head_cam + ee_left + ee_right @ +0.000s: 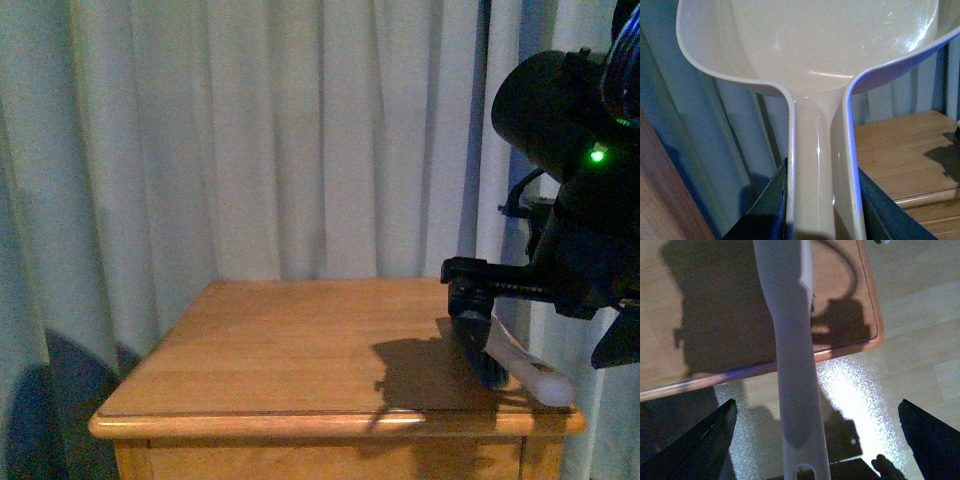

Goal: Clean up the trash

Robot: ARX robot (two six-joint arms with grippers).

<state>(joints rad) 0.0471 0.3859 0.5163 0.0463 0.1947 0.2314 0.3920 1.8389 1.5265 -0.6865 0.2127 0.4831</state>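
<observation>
My left gripper (822, 200) is shut on the handle of the pale pink dustpan (820, 45), whose empty scoop fills the left wrist view. The dustpan is off the side of the wooden table (300, 340). My right gripper (815, 407) is open, its jaws wide on either side of a brush's white handle (795, 365) without touching it. In the front view the brush (478, 345) is at the table's right edge, its handle (535, 372) reaching past the front corner. The crumpled white paper ball is out of view.
Pale curtains (300, 130) hang close behind and to the left of the table. My right arm (580, 230) hangs over the table's right side. The right wrist view shows the table's corner (875, 335) with light flooring (920, 315) below it.
</observation>
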